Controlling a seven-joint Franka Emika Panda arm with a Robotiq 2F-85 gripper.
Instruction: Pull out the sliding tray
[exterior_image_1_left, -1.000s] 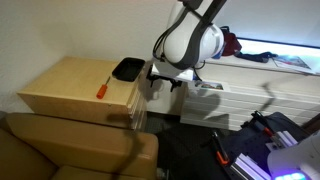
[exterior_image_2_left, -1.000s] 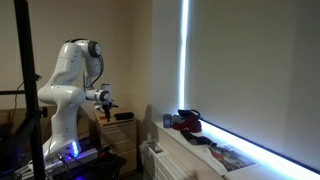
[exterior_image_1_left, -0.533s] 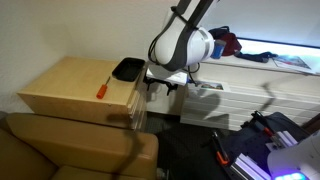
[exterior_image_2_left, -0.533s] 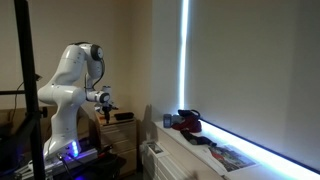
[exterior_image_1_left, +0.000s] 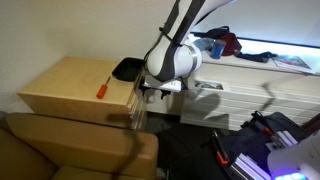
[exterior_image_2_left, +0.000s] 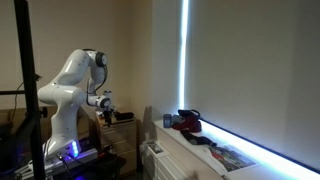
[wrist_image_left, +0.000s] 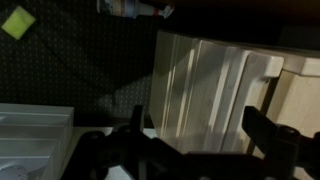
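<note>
The pale tan wood cabinet (exterior_image_1_left: 70, 85) stands on the left, and it also shows in an exterior view (exterior_image_2_left: 124, 127). Its front face (exterior_image_1_left: 136, 105) is in shadow. The sliding tray is a thin pale strip under the top edge, seen in the wrist view (wrist_image_left: 243, 85). My gripper (exterior_image_1_left: 152, 94) hangs right at the cabinet's front upper edge. In the wrist view my gripper (wrist_image_left: 197, 122) is open. Its two dark fingers straddle the ridged cabinet front and hold nothing. I cannot tell whether the fingers touch the front.
A small glossy black tray (exterior_image_1_left: 127, 69) and an orange-handled tool (exterior_image_1_left: 102, 89) lie on the cabinet top. A brown sofa (exterior_image_1_left: 70, 145) is in front. A white sill (exterior_image_1_left: 250, 75) holds a red and dark object (exterior_image_1_left: 225, 44). Clamps and gear (exterior_image_1_left: 250, 140) lie on the robot's stand.
The arm has swung down and toward the cabinet. The gripper has come from beside the black tray down to the cabinet's front edge. The gripper stays open.
</note>
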